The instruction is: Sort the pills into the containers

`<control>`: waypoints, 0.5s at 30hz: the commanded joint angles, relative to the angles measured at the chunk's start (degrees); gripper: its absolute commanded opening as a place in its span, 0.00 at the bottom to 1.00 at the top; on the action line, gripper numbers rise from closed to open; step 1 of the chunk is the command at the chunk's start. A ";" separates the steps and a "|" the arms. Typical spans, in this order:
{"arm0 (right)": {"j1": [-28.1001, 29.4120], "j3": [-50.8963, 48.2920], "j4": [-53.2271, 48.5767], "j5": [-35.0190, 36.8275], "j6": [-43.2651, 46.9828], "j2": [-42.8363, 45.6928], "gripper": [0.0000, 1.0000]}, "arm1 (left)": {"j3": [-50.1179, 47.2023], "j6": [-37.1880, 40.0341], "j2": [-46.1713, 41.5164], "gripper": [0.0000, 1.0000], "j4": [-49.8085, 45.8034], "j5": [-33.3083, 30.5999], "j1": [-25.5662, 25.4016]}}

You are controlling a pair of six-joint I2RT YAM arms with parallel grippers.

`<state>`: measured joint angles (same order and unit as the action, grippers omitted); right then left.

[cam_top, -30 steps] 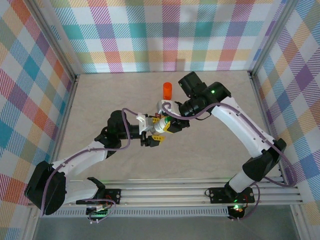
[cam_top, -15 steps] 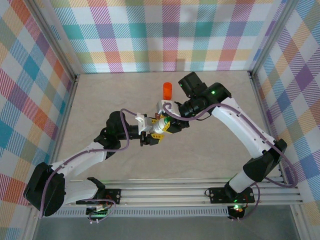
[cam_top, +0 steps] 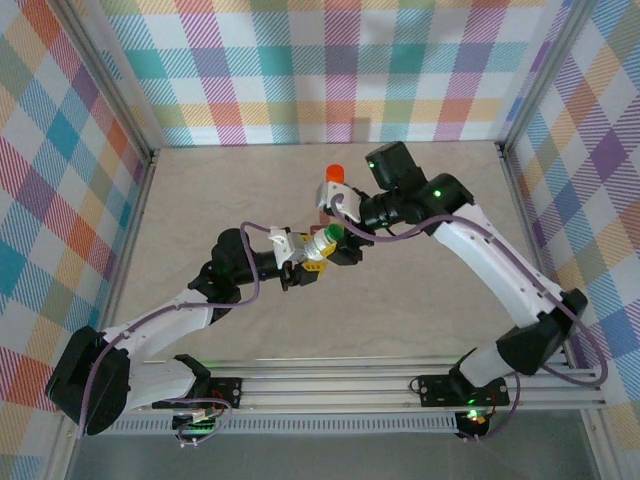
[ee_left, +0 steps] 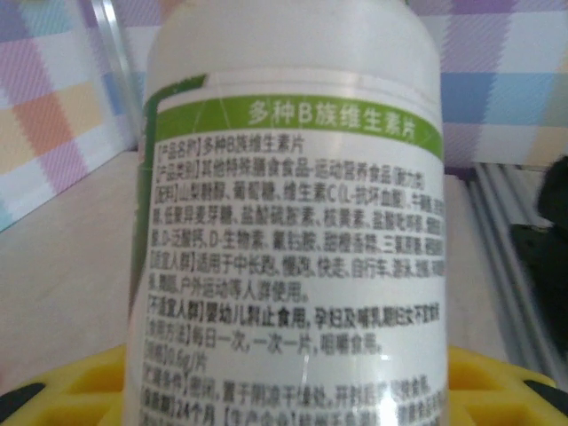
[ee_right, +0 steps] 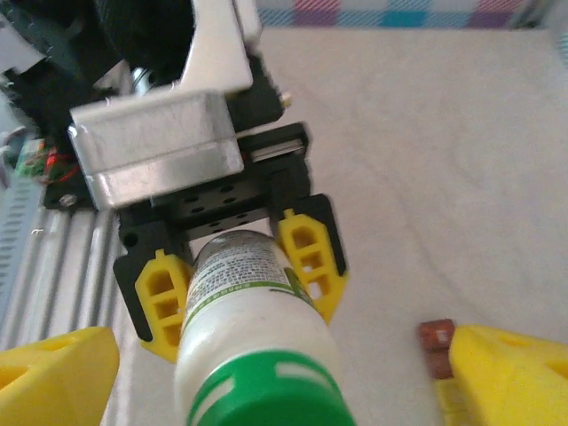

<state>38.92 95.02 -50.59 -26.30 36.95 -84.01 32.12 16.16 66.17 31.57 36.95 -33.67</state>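
Left gripper: closed partway on the white plastic bottle with a green cap and a green-banded printed label. One yellow finger presses each side of the bottle's lower body.

Bottle position: near the middle of the pale, marbled tabletop, held in the left gripper with the capped end pointing at the right gripper. In the left wrist view the label's rows of Chinese print face the camera.

Right gripper: jaws spread wide and holding nothing. Its yellow fingertips stand well apart on either side of the green cap and do not touch it.

Orange cylindrical vial: upright on the table just beyond the two grippers, apart from the bottle.

Small reddish-brown and yellow box-like pieces: on the table well below the right gripper – possibly containers, but the view is too blurred to be sure.

Arms: both reach in from the near edge and meet at the bottle.
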 commanded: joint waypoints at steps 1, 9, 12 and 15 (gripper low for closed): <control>-0.44 -5.13 17.93 7.89 -19.41 6.67 0.99 | -1.59 -2.48 0.40 0.25 7.65 -8.71 -0.34; -0.42 -10.24 28.69 21.13 -61.88 6.55 0.99 | -2.68 -7.04 2.53 0.00 15.11 -16.07 -0.34; -0.33 -10.75 29.06 20.51 -69.28 4.98 0.99 | -2.75 -8.30 3.19 0.00 16.78 -18.24 -0.34; -0.24 -12.01 30.63 19.76 -74.40 3.50 0.99 | -3.29 -9.76 3.98 0.00 18.67 -21.83 -0.34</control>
<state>38.65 84.20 -23.16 -7.20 -25.43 -79.48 29.50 8.99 69.65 44.14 19.53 -33.67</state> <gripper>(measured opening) 0.990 0.496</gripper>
